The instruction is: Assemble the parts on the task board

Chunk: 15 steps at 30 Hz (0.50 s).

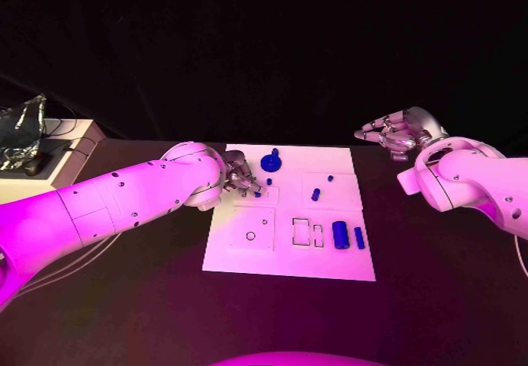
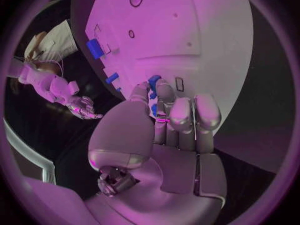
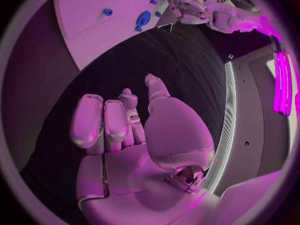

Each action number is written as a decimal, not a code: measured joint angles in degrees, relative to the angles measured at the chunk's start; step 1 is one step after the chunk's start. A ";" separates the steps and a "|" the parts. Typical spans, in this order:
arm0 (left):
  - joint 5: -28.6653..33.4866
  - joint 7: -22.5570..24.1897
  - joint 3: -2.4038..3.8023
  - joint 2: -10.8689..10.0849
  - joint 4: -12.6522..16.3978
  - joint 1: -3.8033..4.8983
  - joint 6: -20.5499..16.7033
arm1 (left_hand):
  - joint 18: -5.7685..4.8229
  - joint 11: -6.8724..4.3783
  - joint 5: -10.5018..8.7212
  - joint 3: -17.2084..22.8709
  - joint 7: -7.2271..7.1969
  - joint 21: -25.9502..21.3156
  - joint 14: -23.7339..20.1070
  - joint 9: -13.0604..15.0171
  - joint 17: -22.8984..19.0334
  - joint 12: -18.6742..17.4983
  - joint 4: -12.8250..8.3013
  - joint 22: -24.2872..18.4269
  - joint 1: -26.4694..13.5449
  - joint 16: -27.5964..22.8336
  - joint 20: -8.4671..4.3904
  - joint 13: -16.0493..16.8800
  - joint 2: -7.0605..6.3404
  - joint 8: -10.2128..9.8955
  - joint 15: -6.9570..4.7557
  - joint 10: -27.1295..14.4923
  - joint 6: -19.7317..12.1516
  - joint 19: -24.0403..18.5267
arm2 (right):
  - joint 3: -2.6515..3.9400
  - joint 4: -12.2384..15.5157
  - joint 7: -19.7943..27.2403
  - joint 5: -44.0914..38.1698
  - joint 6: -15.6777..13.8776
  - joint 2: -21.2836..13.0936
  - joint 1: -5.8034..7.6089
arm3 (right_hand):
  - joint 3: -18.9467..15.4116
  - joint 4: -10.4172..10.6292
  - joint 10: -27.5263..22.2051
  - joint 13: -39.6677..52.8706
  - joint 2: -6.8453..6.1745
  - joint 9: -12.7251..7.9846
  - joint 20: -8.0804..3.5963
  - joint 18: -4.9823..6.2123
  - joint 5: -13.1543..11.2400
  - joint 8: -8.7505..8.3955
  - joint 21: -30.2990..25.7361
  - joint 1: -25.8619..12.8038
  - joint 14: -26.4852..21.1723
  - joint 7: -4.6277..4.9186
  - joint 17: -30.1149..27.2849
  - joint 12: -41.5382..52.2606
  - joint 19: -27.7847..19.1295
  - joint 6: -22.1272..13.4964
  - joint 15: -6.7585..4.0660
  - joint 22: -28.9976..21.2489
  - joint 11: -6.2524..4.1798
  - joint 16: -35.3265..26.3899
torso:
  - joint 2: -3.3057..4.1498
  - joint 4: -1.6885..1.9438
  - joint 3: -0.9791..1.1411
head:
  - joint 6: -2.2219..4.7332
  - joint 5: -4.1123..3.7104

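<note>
1. First, locate the task board (image 1: 288, 210): it lies in the middle of the black surface (image 1: 132, 305), between the two arms.
2. Check the left hand (image 1: 239, 177). It sits over the board's left edge, fingers curled together around a small blue part (image 2: 154, 81) that shows at its fingertips in the left wrist view. Treat this part as held; judge that it is not yet seated.
3. Check the right hand (image 1: 396, 131). It hovers off the board's far right corner, well apart from any part, fingers loosely bent and holding nothing.
4. Assess progress. On the board you can see a round blue piece (image 1: 272, 162) near the far edge, a short blue peg (image 1: 316, 194) mid-board, and two blue bars, a thick bar (image 1: 340, 234) and a thin bar (image 1: 358, 237), lying side by side near the right edge.
5. Note the outlined recesses (image 1: 307, 232) just beside the bars and a small ring outline (image 1: 251, 235) to their left. They appear unfilled, so most of the assembly is likely left to do.
6. Observe the surroundings: a pale box (image 1: 69, 149) stands at the surface's far left corner carrying a crumpled clear bag (image 1: 22, 131). The room behind is dark.
</note>
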 measured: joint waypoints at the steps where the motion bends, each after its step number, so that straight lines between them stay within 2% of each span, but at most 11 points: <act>1: 0.01 -0.02 0.01 -0.05 0.05 -0.01 -0.08 | 0.00 0.00 -0.23 -0.52 0.00 0.00 0.00 0.05 0.02 0.09 0.17 0.00 0.08 0.00 0.00 -0.02 0.11 0.00 0.00 0.00 0.00 0.00 | 0.00 0.00 0.00 0.00 0.00 -0.01 0.00 | 0.00 0.00 0.00 0.00 0.00 0.00 0.00 0.00 0.00 0.00 0.00 0.00 0.00 0.00 0.00 0.00 0.00 0.00 0.00 0.02 0.00 0.00 | 0.00 0.01 0.00 | -0.02 -0.01; 6: 0.05 -0.15 0.02 -0.30 0.27 -0.08 -0.33 | 0.00 -0.01 -1.79 -1.63 0.00 0.00 0.00 0.20 0.08 0.14 1.01 0.00 -0.54 0.00 0.00 -0.05 0.01 0.30 0.00 -0.01 0.00 0.00 | 0.00 0.00 0.02 0.01 0.00 -0.01 0.00 | 0.00 0.00 0.02 0.00 0.00 0.00 0.00 0.00 0.00 0.00 0.00 0.00 0.00 0.00 0.00 0.00 0.00 0.00 0.00 0.03 0.01 0.00 | 0.01 0.03 0.00 | -0.04 -0.05; 12: 0.16 -0.33 0.05 -0.57 0.48 -0.12 -0.52 | 0.00 -0.02 -5.06 -2.19 0.00 0.00 0.00 0.48 0.22 0.43 1.56 0.00 -0.79 0.00 0.00 -0.05 -0.15 0.66 0.00 -0.02 0.00 0.00 | 0.00 -0.01 0.03 0.01 0.00 -0.02 0.00 | 0.00 0.00 0.02 0.00 0.00 0.00 0.00 0.00 0.00 0.00 0.00 0.00 0.00 0.00 0.00 0.00 0.00 0.00 0.00 0.03 0.03 0.00 | 0.01 0.03 0.01 | -0.10 -0.02; 13: 0.21 -0.35 0.05 -0.59 0.49 -0.13 -0.54 | 0.00 -0.02 -5.87 -2.29 0.00 0.00 0.00 0.55 0.22 0.43 1.66 -0.01 -0.82 0.00 0.00 -0.05 -0.18 0.66 0.00 -0.02 0.00 0.00 | 0.00 -0.01 0.04 0.01 0.00 -0.02 0.00 | 0.00 0.00 0.02 0.00 0.00 0.00 0.00 0.00 0.00 0.00 0.00 0.00 0.00 0.00 0.00 0.00 0.00 0.00 0.00 0.03 0.03 0.00 | 0.01 0.03 0.01 | -0.10 -0.01; 15: 0.35 -0.41 0.05 -0.61 0.52 -0.14 -0.57 | 0.00 0.01 -9.74 -2.22 0.00 0.00 0.00 0.68 0.29 0.43 2.16 -0.01 -1.44 0.00 0.00 -0.05 -0.22 0.88 0.00 0.01 0.00 0.00 | 0.00 -0.01 0.04 0.01 -0.01 -0.02 0.00 | 0.00 0.00 0.03 0.00 0.00 0.00 0.00 0.00 0.00 0.00 0.00 0.00 0.00 0.00 0.00 0.00 0.00 0.00 0.00 0.03 0.03 0.00 | 0.01 0.03 0.01 | -0.10 -0.01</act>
